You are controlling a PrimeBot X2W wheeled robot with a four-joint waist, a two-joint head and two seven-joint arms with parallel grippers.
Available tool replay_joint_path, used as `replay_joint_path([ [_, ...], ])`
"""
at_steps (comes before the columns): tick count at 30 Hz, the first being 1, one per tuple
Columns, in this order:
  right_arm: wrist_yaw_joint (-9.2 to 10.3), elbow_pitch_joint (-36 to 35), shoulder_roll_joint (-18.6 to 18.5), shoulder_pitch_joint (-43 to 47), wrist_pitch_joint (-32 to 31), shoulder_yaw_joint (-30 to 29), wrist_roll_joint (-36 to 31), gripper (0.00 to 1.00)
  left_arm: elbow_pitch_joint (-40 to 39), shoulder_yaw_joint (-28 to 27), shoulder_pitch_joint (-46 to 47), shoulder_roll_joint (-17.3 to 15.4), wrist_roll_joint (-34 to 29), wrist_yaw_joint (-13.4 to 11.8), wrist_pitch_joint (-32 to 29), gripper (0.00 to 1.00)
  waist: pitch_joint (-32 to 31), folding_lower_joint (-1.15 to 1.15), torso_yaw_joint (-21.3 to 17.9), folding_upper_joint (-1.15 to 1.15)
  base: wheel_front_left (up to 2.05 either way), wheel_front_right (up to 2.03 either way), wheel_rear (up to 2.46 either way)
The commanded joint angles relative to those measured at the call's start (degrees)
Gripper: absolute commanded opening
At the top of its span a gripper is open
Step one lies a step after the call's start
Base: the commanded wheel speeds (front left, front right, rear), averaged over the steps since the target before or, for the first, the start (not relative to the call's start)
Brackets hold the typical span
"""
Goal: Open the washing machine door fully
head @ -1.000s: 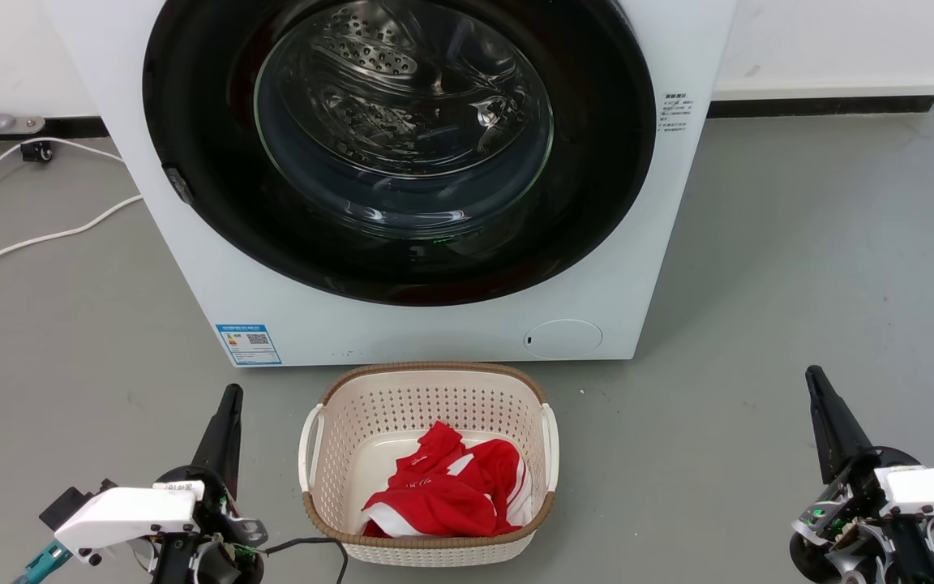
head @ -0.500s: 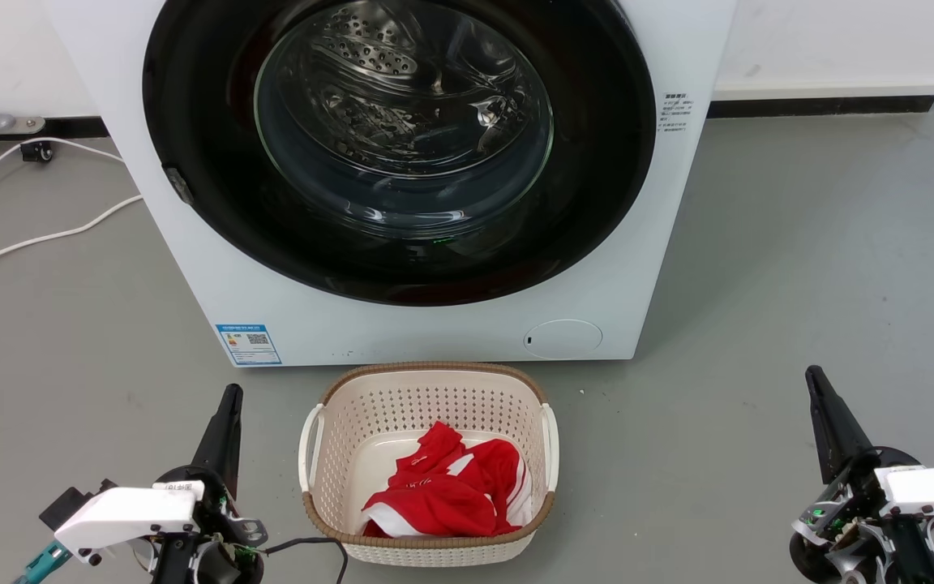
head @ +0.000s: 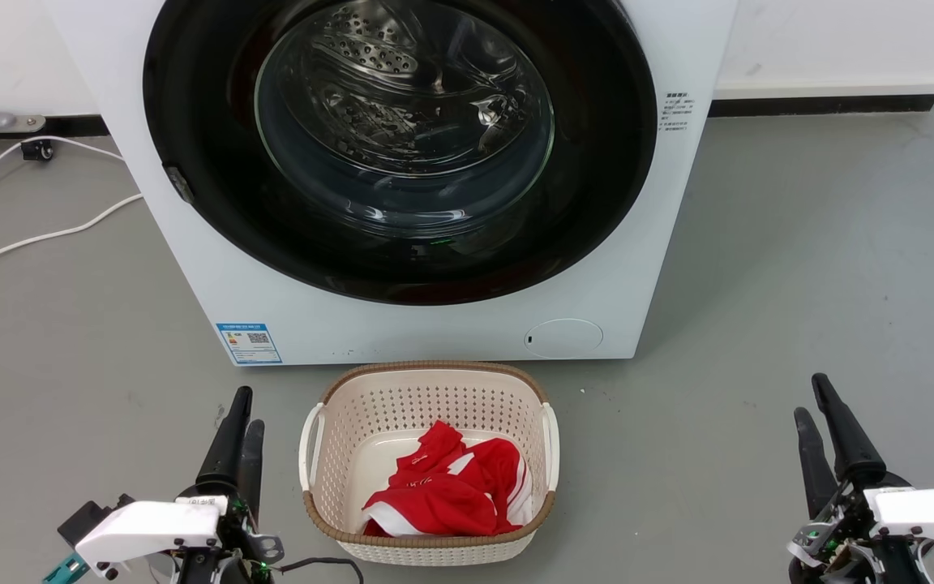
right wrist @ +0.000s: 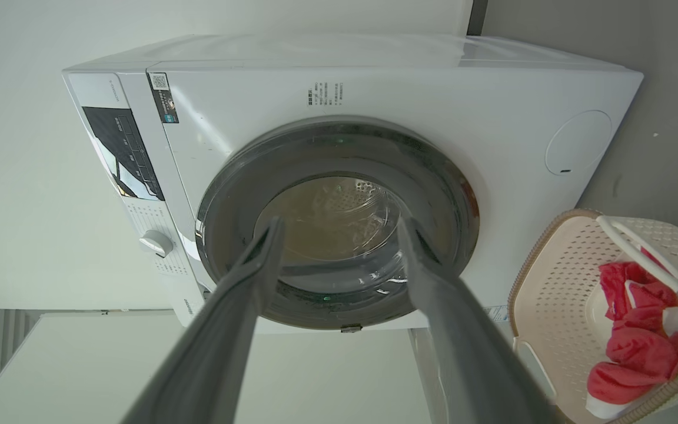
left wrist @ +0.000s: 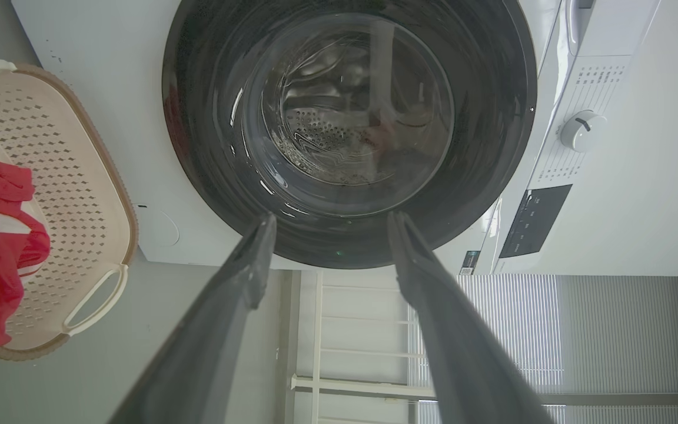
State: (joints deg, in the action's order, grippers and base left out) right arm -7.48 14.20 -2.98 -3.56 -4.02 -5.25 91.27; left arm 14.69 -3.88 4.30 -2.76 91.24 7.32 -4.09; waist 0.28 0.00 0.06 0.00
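1. The washing machine (head: 434, 328) is white, with a small blue sticker (head: 248, 344).
2. The washing machine door (head: 597, 162) is glossy black around clear glass.
3. The drum (head: 370, 49) is silvery steel, dotted with holes.
4. The basket (head: 426, 397) is cream, patterned with rows of small holes, and has a brown rim.
5. The cloth (head: 443, 495) is red with white bands.
6. The floor (head: 799, 243) is plain grey.

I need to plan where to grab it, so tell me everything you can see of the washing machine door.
The washing machine door is a large round glossy black disc, nearly machine-wide, with a bulging clear glass window at centre showing the perforated steel drum. It looks shut, flush against the white washing machine. A small dark tab sits on its left edge. Nothing touches it; the left gripper and right gripper are open, well short of it.
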Motion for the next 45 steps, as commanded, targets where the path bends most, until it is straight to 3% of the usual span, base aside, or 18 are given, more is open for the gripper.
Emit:
replay_joint_path([
  [1, -0.01, -1.79, -0.12, -0.84, 0.71, -0.02, -1.32, 1.00, -1.58, 0.49, 1.48, -0.25, -1.44, 0.09, 0.80, 1.00, 0.01, 0.00, 0.06, 0.00, 0.00, 0.00, 0.00],
  [30, -0.01, -9.73, -0.05, 1.36, 7.48, 1.17, -45.04, 1.00, -7.95, 1.86, 2.84, -0.16, -34.74, 0.14, 7.57, 1.00, 0.61, 0.00, 1.10, 0.00, 0.00, 0.00, 0.00],
  [45, -0.01, -12.21, -0.02, 3.30, 8.80, 1.77, -59.48, 1.00, -7.54, 2.89, 2.19, -0.18, -48.99, 0.16, 10.17, 1.00, 0.46, 0.00, 1.22, 0.00, 0.00, 0.00, 0.00],
])
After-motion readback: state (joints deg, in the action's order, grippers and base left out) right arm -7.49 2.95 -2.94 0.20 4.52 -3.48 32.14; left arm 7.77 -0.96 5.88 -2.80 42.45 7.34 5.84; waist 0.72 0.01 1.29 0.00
